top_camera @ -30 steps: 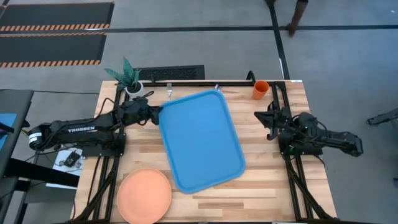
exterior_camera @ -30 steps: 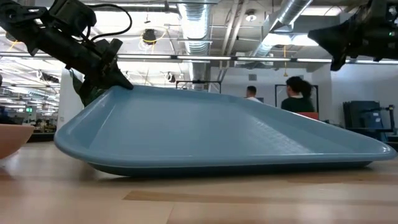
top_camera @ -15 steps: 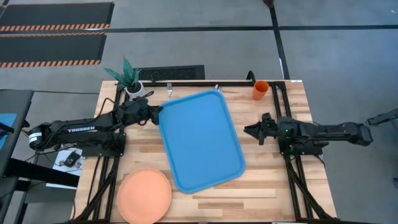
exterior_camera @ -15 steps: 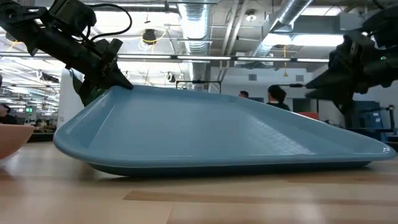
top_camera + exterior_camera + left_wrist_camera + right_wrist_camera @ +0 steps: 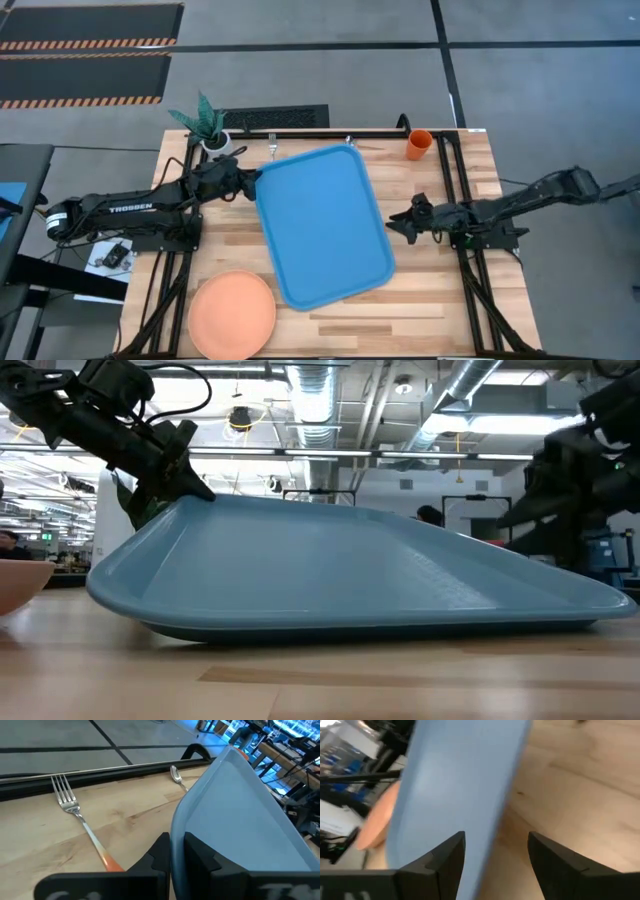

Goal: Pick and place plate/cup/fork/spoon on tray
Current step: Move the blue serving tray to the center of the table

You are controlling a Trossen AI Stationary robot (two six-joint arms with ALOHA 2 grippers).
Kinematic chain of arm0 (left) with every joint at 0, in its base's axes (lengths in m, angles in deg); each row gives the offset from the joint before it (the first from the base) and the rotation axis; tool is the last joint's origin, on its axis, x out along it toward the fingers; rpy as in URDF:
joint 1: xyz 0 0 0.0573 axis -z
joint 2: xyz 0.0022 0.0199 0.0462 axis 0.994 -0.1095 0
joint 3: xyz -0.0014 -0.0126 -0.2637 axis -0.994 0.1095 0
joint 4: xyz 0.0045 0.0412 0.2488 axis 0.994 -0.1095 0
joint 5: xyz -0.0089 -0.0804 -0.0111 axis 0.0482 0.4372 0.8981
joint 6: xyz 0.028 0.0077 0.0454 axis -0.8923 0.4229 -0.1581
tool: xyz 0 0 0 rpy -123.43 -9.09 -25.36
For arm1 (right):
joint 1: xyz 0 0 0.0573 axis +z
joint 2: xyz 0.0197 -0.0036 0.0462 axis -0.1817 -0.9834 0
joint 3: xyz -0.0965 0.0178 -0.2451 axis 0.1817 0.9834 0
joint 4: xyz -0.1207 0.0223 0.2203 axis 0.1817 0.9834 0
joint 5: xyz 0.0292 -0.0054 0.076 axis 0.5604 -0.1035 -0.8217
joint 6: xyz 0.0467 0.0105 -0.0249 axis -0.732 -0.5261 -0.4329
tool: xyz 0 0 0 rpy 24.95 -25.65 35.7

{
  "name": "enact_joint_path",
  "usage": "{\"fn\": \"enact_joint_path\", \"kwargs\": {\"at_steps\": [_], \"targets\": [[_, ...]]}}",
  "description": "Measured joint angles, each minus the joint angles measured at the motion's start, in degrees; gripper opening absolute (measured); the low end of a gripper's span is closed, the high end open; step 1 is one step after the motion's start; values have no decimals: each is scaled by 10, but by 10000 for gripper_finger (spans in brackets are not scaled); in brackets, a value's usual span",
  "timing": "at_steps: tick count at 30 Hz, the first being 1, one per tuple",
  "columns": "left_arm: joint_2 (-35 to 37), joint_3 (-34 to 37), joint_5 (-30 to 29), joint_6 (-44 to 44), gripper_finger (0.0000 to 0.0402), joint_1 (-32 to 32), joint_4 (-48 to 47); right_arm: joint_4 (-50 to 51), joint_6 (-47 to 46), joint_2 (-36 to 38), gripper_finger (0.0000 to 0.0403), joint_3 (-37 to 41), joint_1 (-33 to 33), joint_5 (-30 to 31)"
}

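My left pincer (image 5: 172, 851) is clenched on the far-left corner of the tray (image 5: 322, 225), lifting that edge off the bench (image 5: 440, 290), while my right pincer (image 5: 397, 221), fingers spread, hovers just beside the tray's right rim.

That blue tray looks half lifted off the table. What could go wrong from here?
The left gripper pinches only one corner of the tray, whose far side is raised in the low view, so it might slip out and slam down. The fork and spoon lie right beside that raised edge, so a sliding tray could knock them away. The open right gripper is near the tray's opposite rim and might bump it rather than grip it.
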Motion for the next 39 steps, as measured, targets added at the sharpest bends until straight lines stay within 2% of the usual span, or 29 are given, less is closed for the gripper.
{"fn": "enact_joint_path", "kwargs": {"at_steps": [9, 18, 23, 27, 32, 36, 39], "targets": [[0, 0, -9, -4, 18, 0, 0, -68, -83, -128, 224, -4, 71, 82], [0, 0, -11, -3, 18, 0, 0, -61, -84, -272, 223, -89, 86, 82], [0, 0, -11, -4, 18, 0, 0, -19, -126, -329, 183, -125, 87, 79], [0, 0, -12, -4, 18, 0, -1, 9, -134, -349, 120, -149, 87, 80], [0, 0, -12, -14, 20, -1, -4, 48, -147, -340, 43, -168, 82, 81], [0, 0, -8, -29, 39, -1, -10, 110, -144, -315, 35, -184, 67, 71], [0, -1, 3, -48, 62, 0, -14, 154, -126, -293, 48, -192, 48, 44]]}}
